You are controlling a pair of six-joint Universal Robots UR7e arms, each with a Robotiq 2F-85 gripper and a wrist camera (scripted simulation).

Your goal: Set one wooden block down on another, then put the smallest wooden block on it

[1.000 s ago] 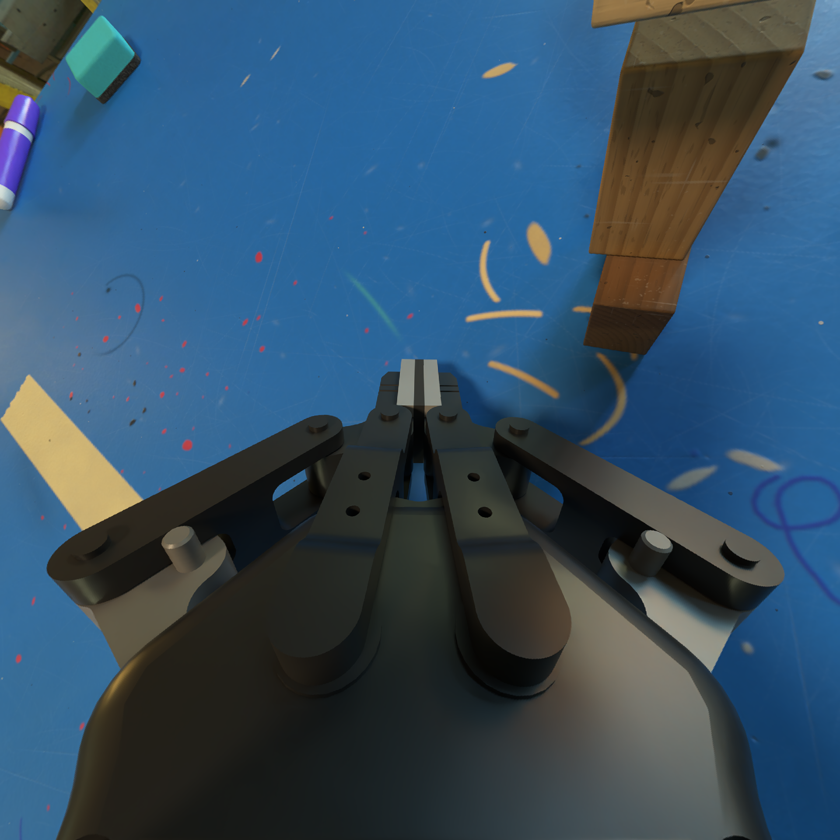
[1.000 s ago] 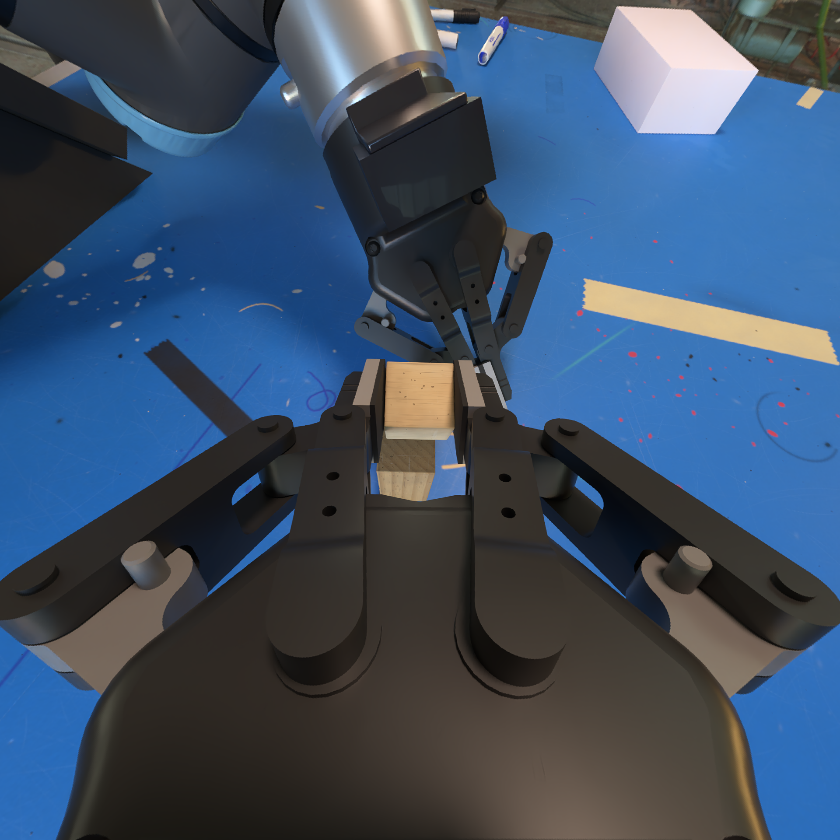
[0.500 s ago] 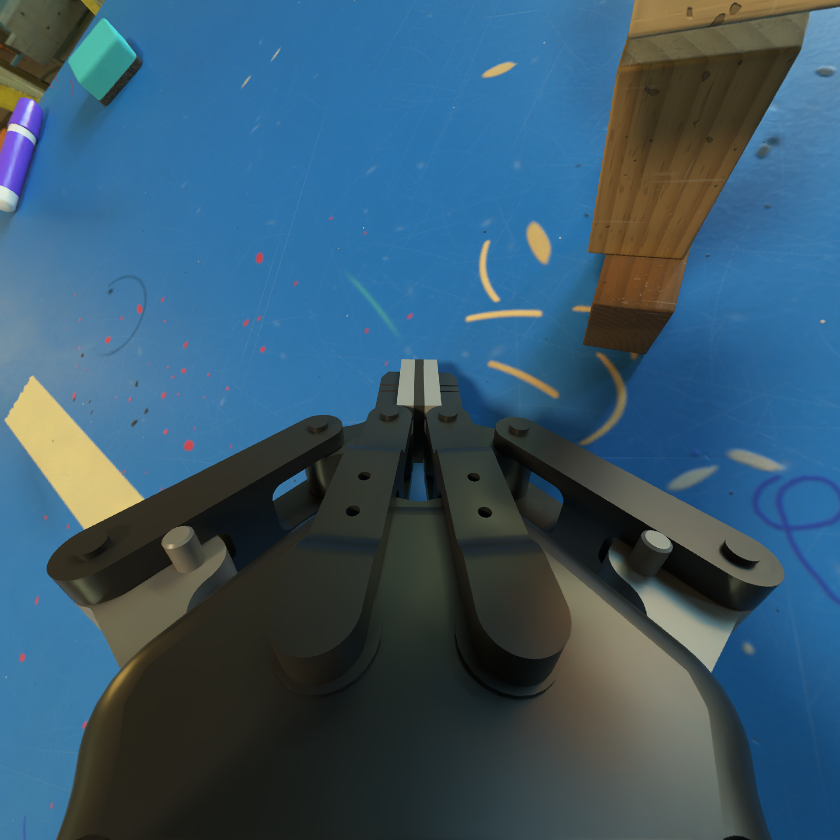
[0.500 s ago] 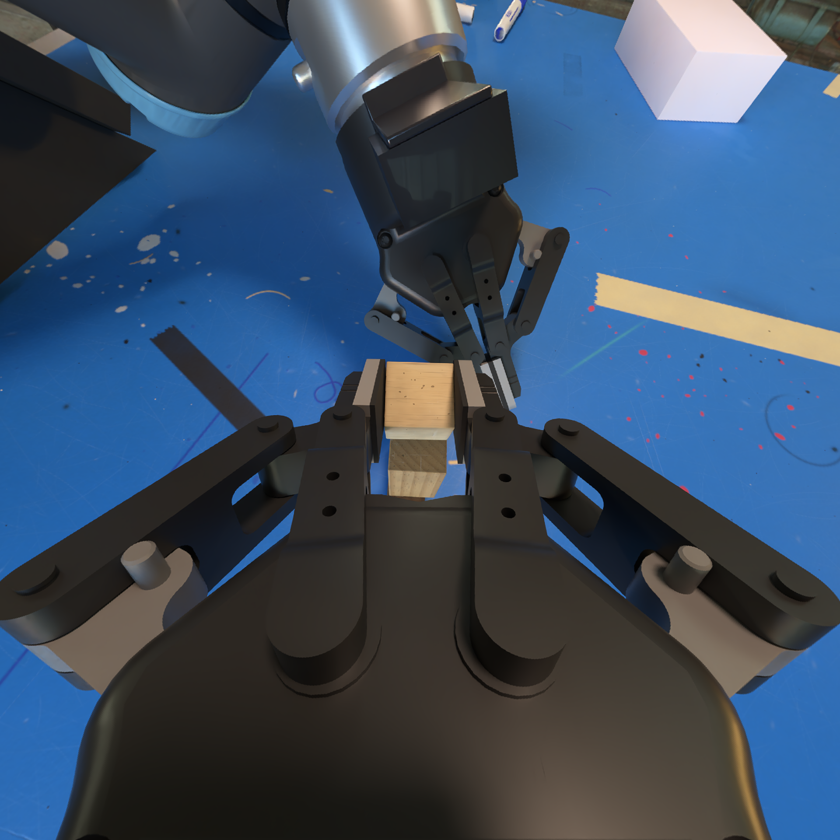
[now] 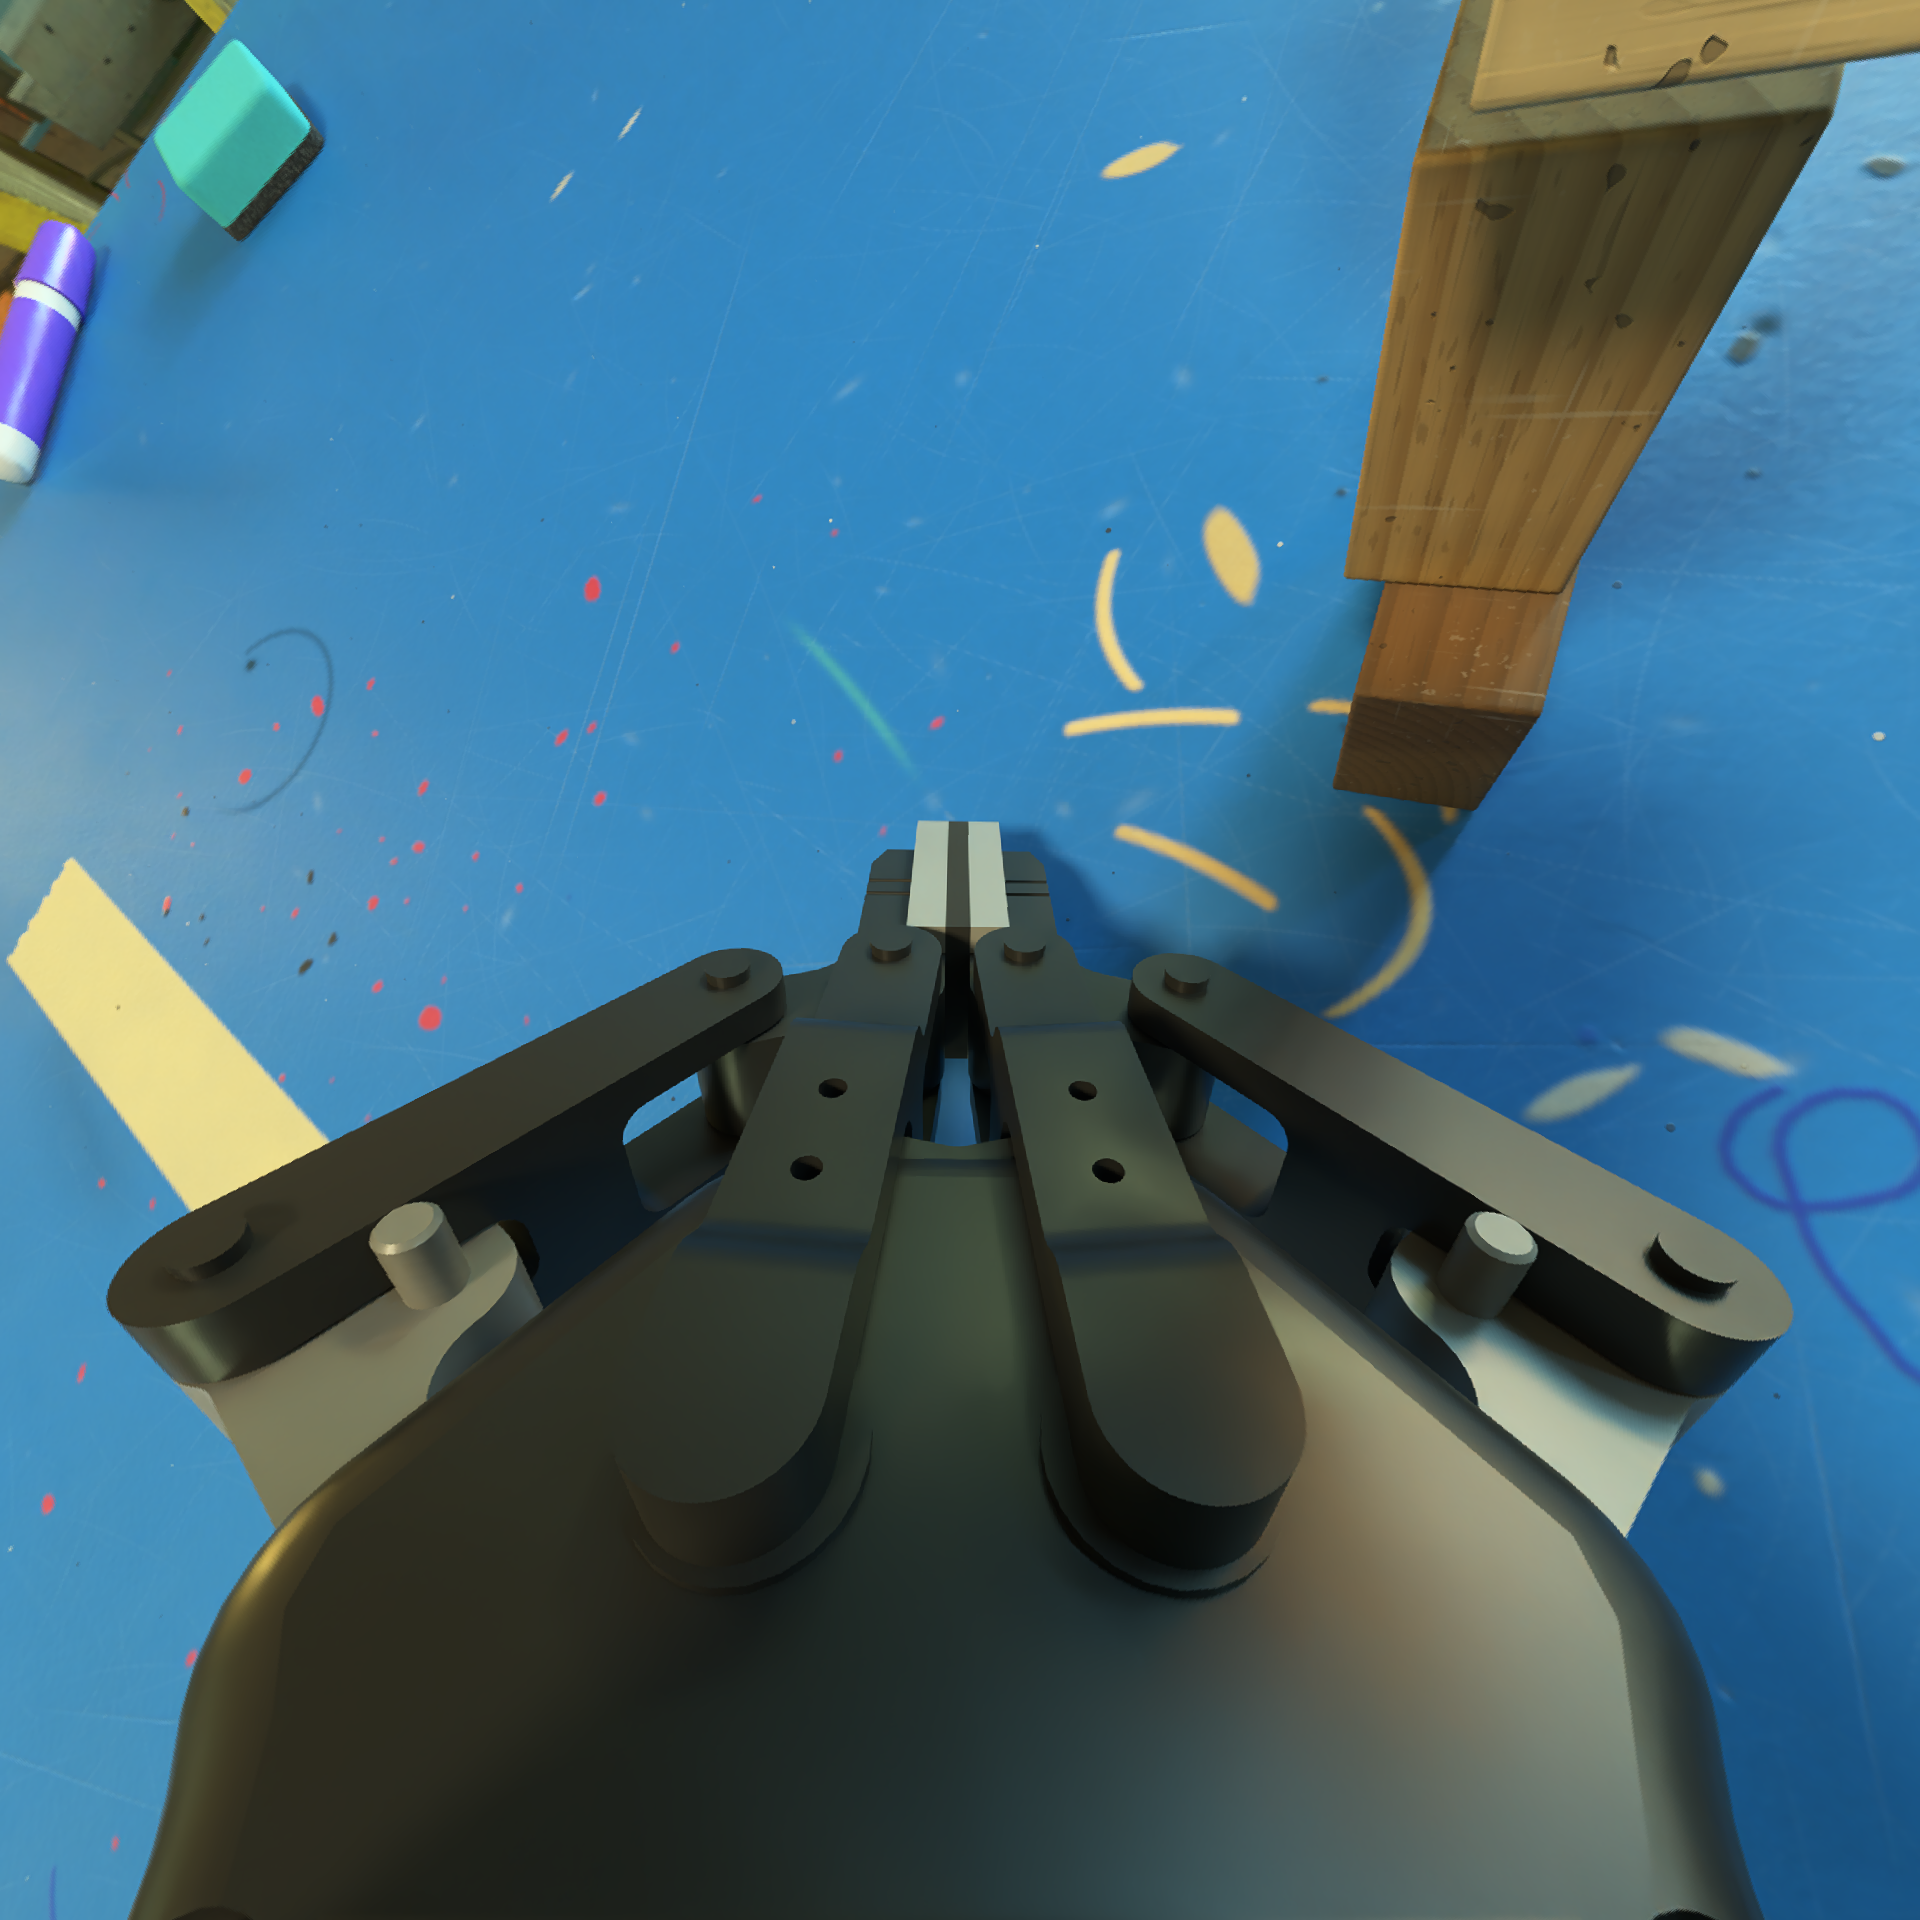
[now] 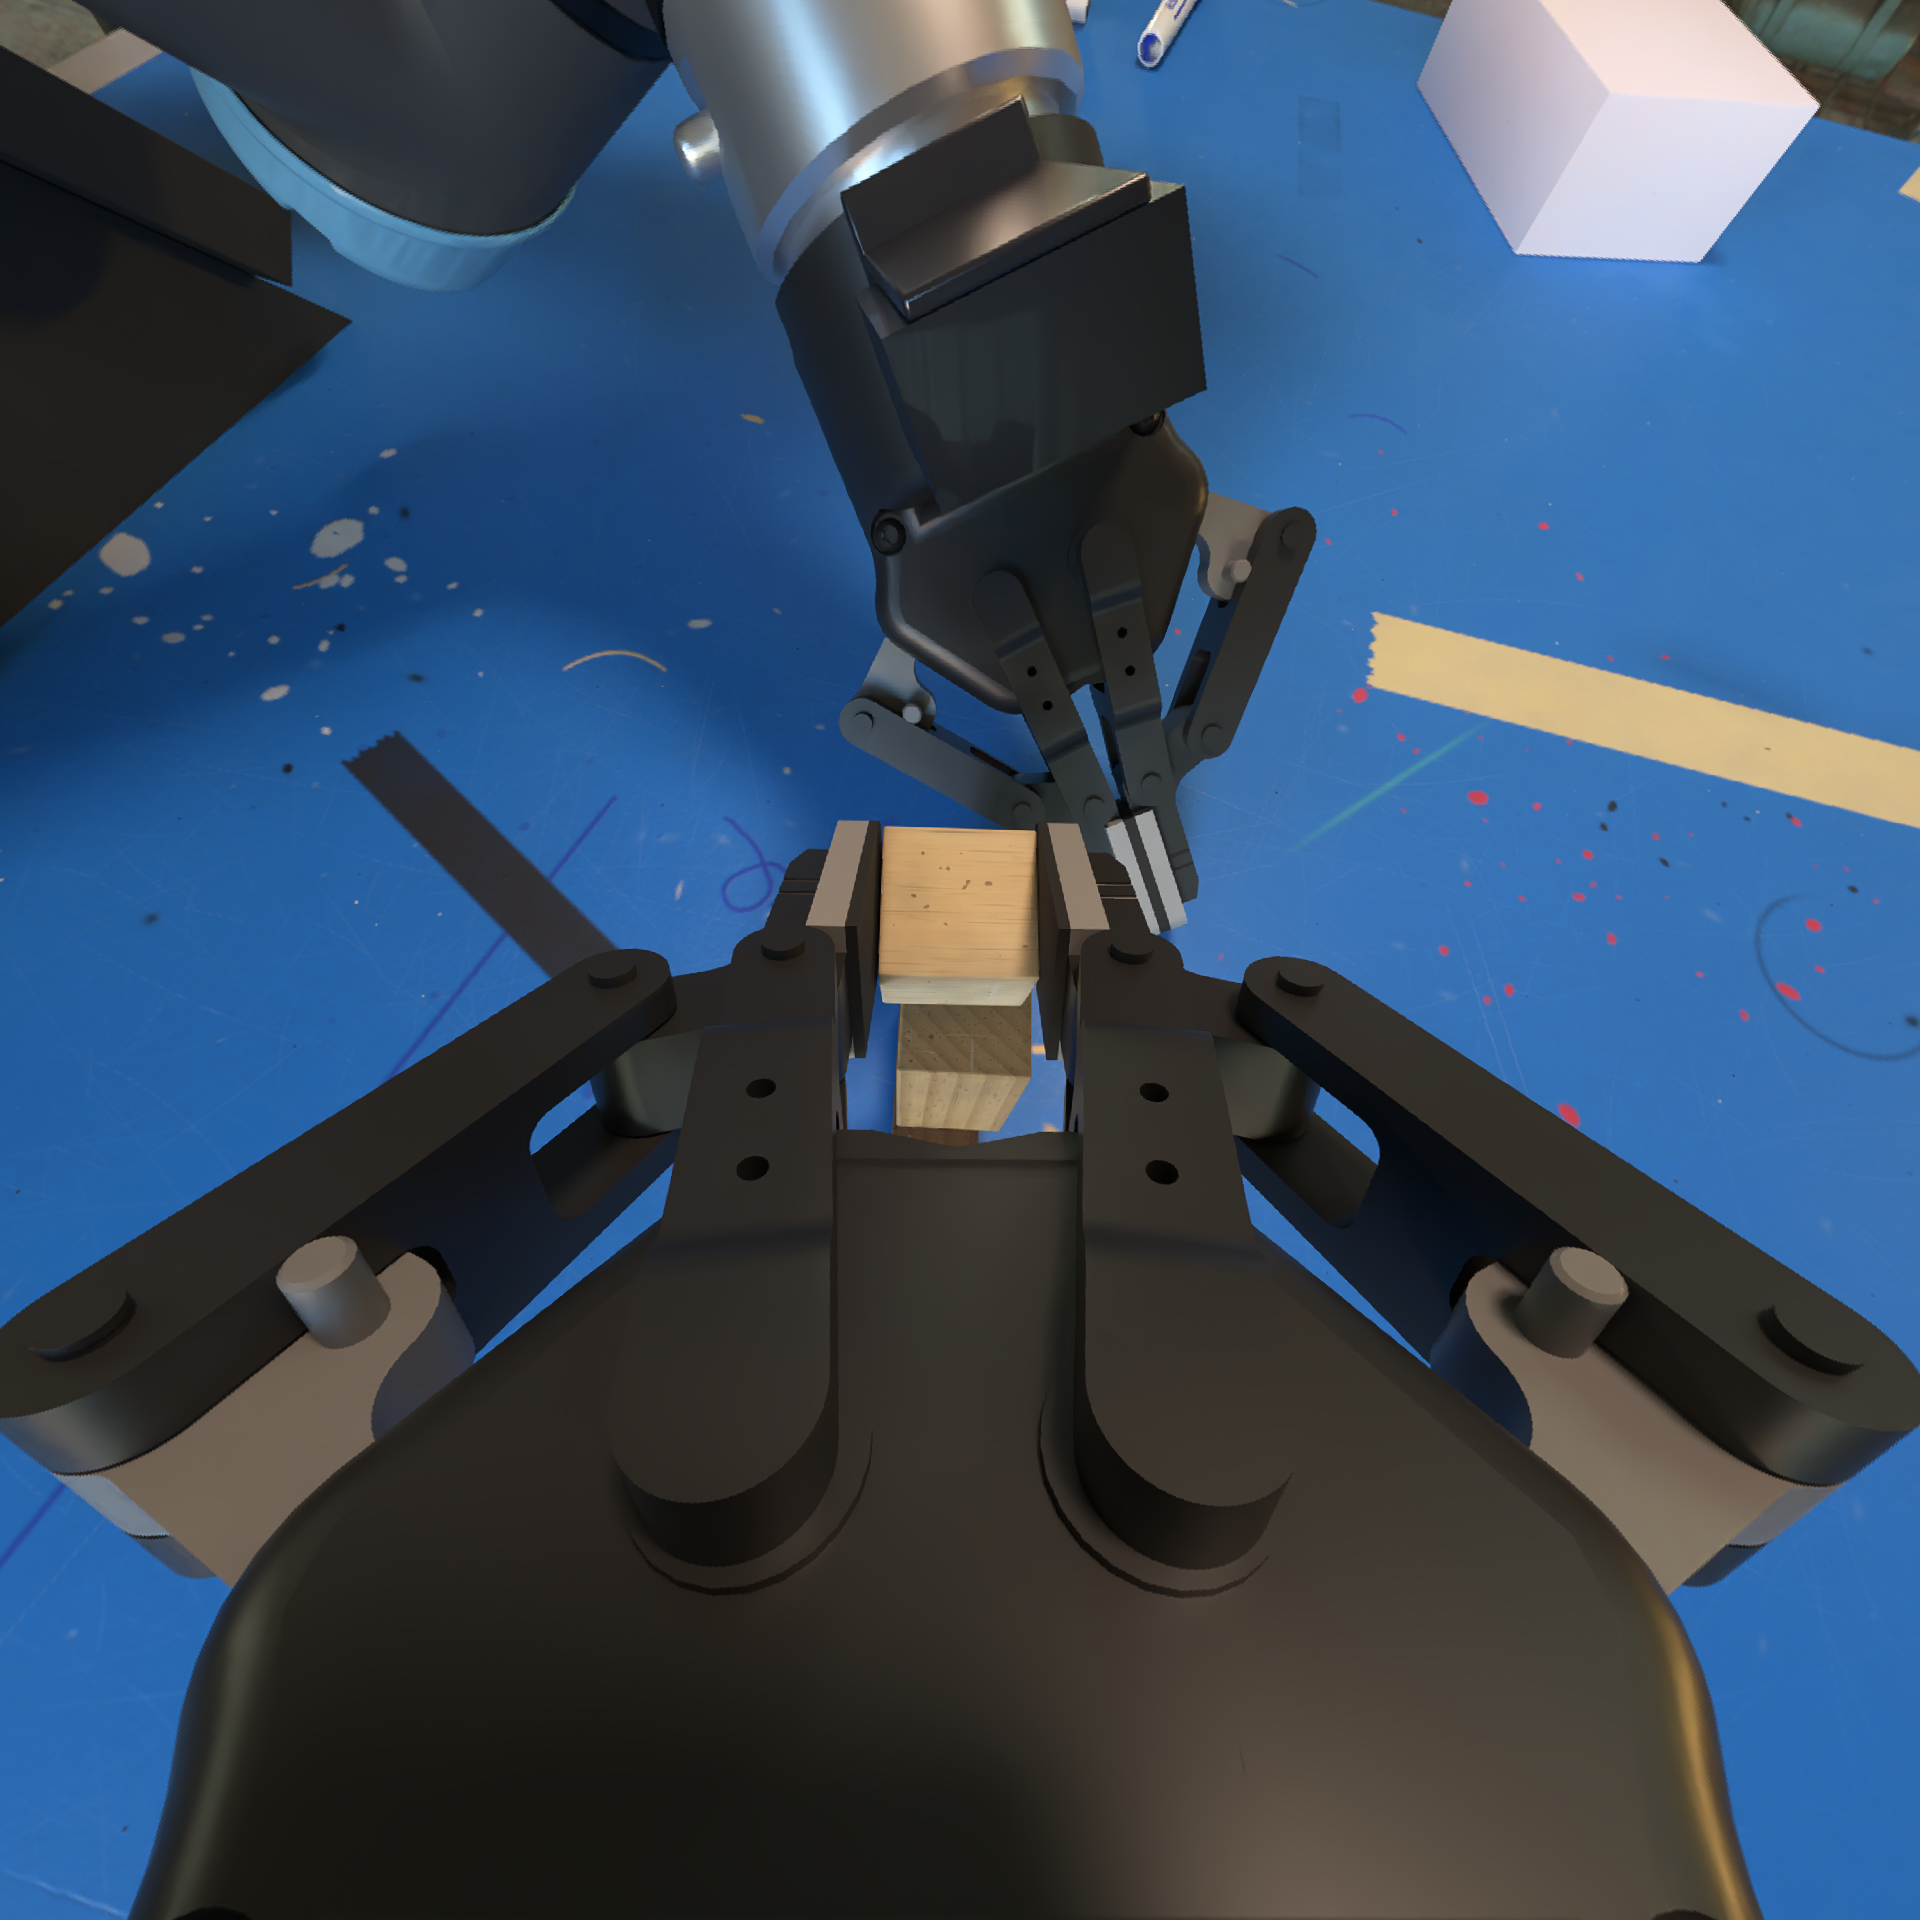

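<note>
Blue, paint-flecked table [image 5: 727, 364] carries tan tape [image 5: 156, 1049] beside stacked wooden blocks [image 5: 1507, 416].

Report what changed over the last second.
The right claw, shut on the small block, eased it down closer to the top of the two-block stack. The left claw stayed shut and still beside the stack, which has not moved.

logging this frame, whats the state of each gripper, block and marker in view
left gripper: shut, empty, beside the stack
right gripper: shut on top wooden block
top wooden block: held, above the middle block
middle wooden block: stacked on the dark bottom block
bottom wooden block: on the blue table
purple marker: lying flat, capped
</note>
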